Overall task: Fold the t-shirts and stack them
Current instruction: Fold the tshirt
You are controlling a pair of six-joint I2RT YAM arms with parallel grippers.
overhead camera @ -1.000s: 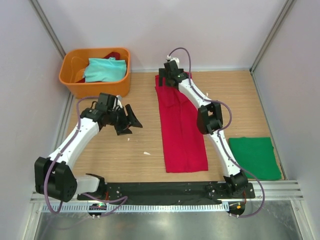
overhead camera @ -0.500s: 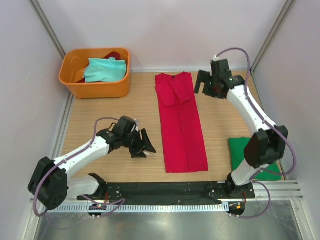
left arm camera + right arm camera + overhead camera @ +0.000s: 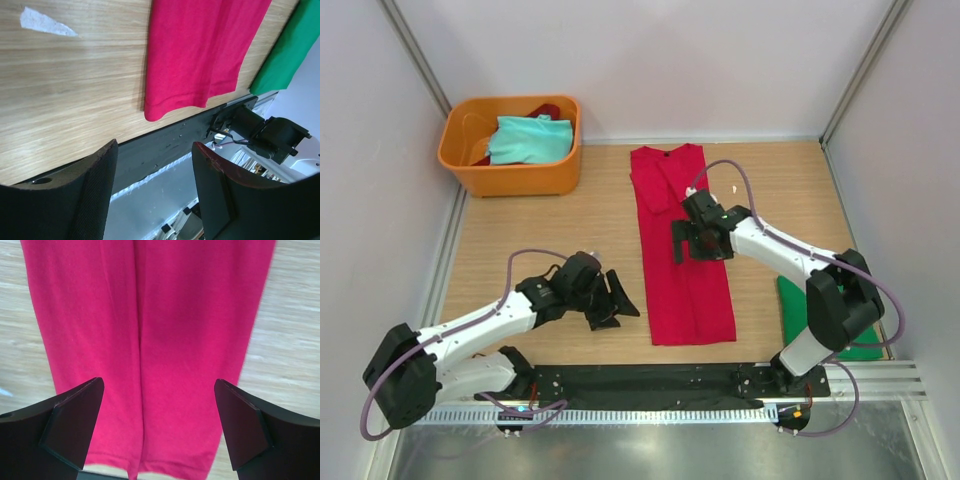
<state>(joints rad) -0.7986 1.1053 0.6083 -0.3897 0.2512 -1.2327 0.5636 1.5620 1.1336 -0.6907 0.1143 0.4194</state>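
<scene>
The red t-shirt (image 3: 682, 270) lies folded into a long narrow strip down the middle of the table, collar at the far end. My right gripper (image 3: 693, 242) hovers open above its middle; in the right wrist view my right gripper (image 3: 160, 427) straddles the red cloth (image 3: 150, 315) with nothing between the fingers. My left gripper (image 3: 623, 298) stands open just left of the strip's lower part, holding nothing. In the left wrist view my left gripper (image 3: 155, 190) faces the red hem (image 3: 200, 60). The green t-shirt (image 3: 793, 312) lies folded at the near right, partly hidden by my right arm. The teal t-shirt (image 3: 530, 140) lies in the tub.
The orange tub (image 3: 510, 175) stands at the far left corner, with some dark red cloth (image 3: 546, 109) behind the teal shirt. A small white scrap (image 3: 45, 24) lies on the wood left of the red shirt. The black base rail (image 3: 640, 378) runs along the near edge.
My right arm swung from the shirt's collar out to the far right and back over the strip's middle. My left gripper moved nearer and right, towards the strip's lower left edge.
</scene>
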